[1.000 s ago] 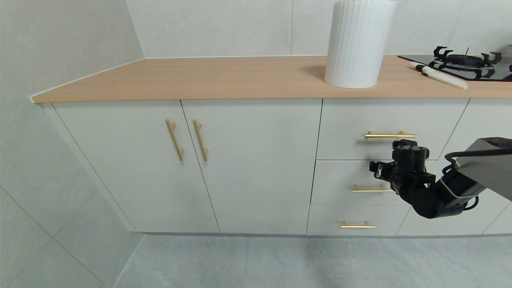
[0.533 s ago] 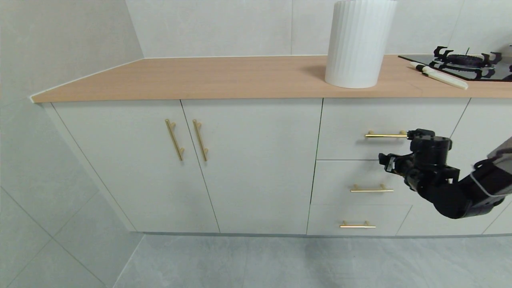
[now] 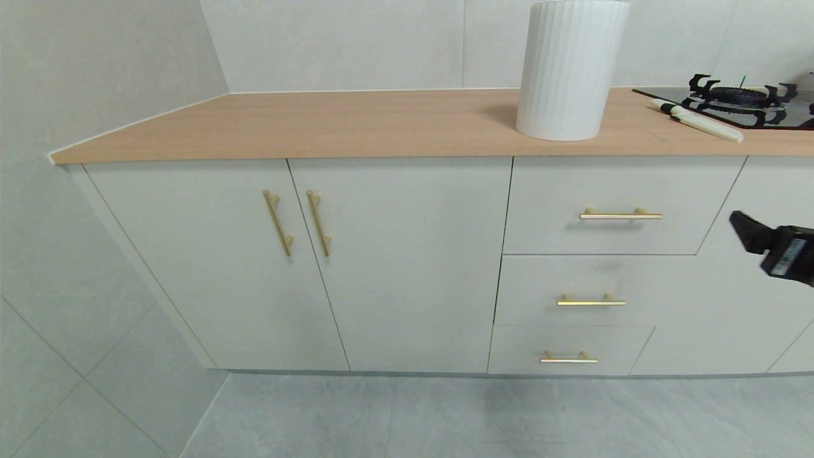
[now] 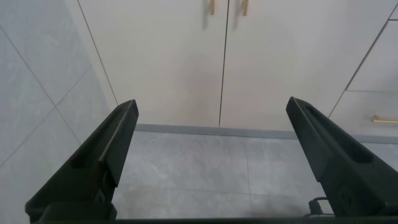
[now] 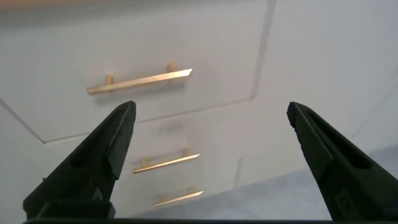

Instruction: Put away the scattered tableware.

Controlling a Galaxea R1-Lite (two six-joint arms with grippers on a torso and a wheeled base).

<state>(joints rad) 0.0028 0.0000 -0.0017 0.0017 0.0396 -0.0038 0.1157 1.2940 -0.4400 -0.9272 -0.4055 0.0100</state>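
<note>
Knife (image 3: 699, 122): lies on the counter (image 3: 318, 124) just beside the hob (image 3: 744, 102), to the right of the white ribbed canister (image 3: 568, 70). Right gripper (image 5: 210, 109): jaws spread wide, empty, in front of the drawers and facing the top handle (image 5: 140, 82). Left gripper (image 4: 211, 102): jaws spread wide, empty, low over the floor (image 4: 205, 168) before the cupboard doors (image 4: 161, 62).

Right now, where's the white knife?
Head view, robot's right: the white knife lies flat on the wooden countertop, between the white ribbed canister and the black gas hob, alongside the hob's near edge.
</note>
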